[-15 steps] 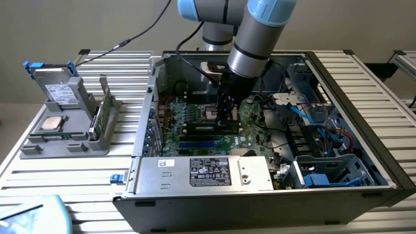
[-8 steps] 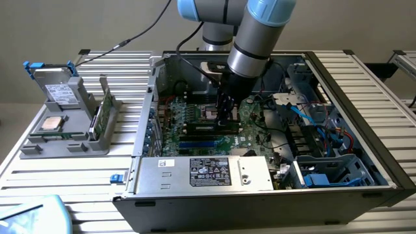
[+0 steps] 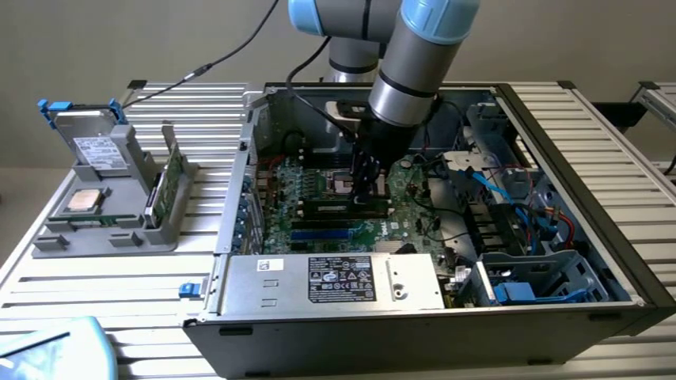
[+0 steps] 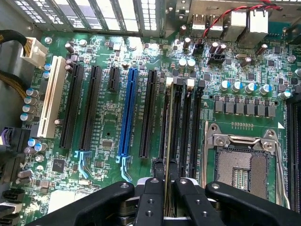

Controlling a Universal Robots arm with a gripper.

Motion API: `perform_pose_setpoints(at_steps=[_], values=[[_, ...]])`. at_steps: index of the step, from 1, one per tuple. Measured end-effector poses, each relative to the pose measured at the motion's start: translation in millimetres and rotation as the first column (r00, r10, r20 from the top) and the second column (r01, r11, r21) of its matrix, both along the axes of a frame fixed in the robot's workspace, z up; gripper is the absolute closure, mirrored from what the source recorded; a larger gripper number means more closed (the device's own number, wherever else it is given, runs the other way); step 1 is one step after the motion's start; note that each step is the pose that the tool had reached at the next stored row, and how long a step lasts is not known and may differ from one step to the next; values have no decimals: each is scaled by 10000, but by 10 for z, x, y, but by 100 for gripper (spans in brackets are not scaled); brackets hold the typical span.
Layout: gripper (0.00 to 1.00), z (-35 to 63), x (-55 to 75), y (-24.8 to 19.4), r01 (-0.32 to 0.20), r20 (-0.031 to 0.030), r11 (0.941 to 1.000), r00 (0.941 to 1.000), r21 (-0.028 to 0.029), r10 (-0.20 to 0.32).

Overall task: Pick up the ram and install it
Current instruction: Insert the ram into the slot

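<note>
The claw (image 4: 168, 184) is clenching the ram (image 4: 168, 141) edge-on, holding it along the black memory slots (image 4: 196, 122) of the motherboard (image 4: 109, 120).

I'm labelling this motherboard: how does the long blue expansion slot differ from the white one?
The long blue plastic expansion slot has black slots on both sides; the long white plastic expansion slot is outermost in the row, beside blue-topped capacitors. The blue slot ends in a pale-blue latch; the white slot shows none. Both are empty and parallel.
</note>
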State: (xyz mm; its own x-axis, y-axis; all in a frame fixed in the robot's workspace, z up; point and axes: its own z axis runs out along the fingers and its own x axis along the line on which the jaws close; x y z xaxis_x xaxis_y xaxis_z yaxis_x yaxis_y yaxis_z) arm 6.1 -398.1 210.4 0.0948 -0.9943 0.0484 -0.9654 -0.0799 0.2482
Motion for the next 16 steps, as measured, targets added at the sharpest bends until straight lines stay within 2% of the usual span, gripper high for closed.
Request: perform_pose_setpoints(at_steps=[5,8,11,12,15,16], values=[[86,-1,-1,1,1,0,10000,10000,-36,-1],[84,-3,0,2,0,1,10000,10000,-39,0],[66,-2,-1,2,1,0,10000,10000,-40,-1],[66,-2,-1,1,1,0,10000,10000,-41,-1],[49,10,-11,1,2,0,10000,10000,-42,-2],[49,19,-16,2,1,-1,10000,10000,-42,-1]])
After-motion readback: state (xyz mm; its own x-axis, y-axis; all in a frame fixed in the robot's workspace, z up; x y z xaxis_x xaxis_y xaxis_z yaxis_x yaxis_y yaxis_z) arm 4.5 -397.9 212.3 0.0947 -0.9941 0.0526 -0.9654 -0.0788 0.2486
